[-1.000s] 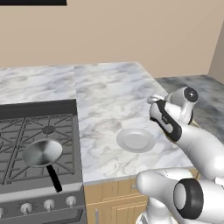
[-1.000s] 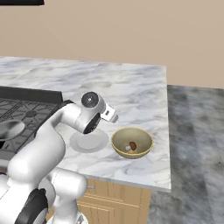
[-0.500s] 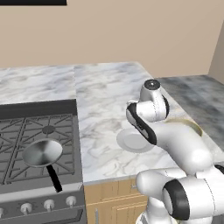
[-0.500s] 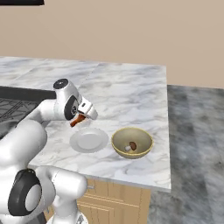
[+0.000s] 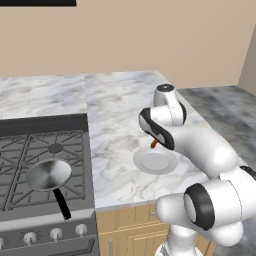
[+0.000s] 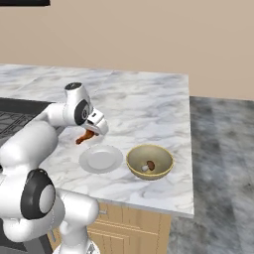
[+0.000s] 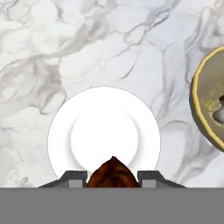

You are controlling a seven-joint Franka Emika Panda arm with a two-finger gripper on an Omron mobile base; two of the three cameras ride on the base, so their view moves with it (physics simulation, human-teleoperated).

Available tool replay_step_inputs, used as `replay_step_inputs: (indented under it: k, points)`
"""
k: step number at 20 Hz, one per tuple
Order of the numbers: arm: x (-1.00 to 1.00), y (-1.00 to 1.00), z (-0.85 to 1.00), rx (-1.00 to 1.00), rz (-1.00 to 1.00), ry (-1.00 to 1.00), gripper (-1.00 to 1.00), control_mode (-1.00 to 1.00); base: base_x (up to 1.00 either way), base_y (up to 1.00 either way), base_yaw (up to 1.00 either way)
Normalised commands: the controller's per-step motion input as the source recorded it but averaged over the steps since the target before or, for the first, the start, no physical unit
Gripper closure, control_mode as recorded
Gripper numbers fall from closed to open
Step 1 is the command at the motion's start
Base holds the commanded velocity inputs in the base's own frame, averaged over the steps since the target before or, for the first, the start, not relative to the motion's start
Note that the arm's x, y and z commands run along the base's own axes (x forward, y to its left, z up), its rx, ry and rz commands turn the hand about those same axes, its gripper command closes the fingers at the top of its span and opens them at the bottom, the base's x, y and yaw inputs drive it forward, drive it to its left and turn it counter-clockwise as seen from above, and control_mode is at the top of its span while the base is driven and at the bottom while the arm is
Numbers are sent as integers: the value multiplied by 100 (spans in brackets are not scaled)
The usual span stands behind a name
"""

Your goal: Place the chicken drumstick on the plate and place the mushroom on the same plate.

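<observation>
Pincer [image 7: 113,177] clamped on the reddish-brown, tapered chicken drumstick [image 6: 85,137], held in the air over the round, smooth white plate [image 7: 103,134]. Plate sits on the marbled tabletop [image 5: 117,107], beside a tan bowl [image 6: 150,161] holding the mushroom [image 6: 148,166].

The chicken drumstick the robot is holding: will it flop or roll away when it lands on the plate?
Probably no flopping: the chicken drumstick juts stiffly from the gripper without drooping. It looks rounded, so it might roll a little, but the plate below has a low rim that should likely stop it.
</observation>
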Motion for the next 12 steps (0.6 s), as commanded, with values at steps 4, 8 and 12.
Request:
replay_step_inputs:
  k: [4,8,12]
  points:
    - [0,0,-66,15,0,3,100,-100,0,0,0]
    - [0,0,-59,17,0,0,100,-100,0,0,0]
    - [8,-6,-63,11,0,0,100,-100,0,0,0]
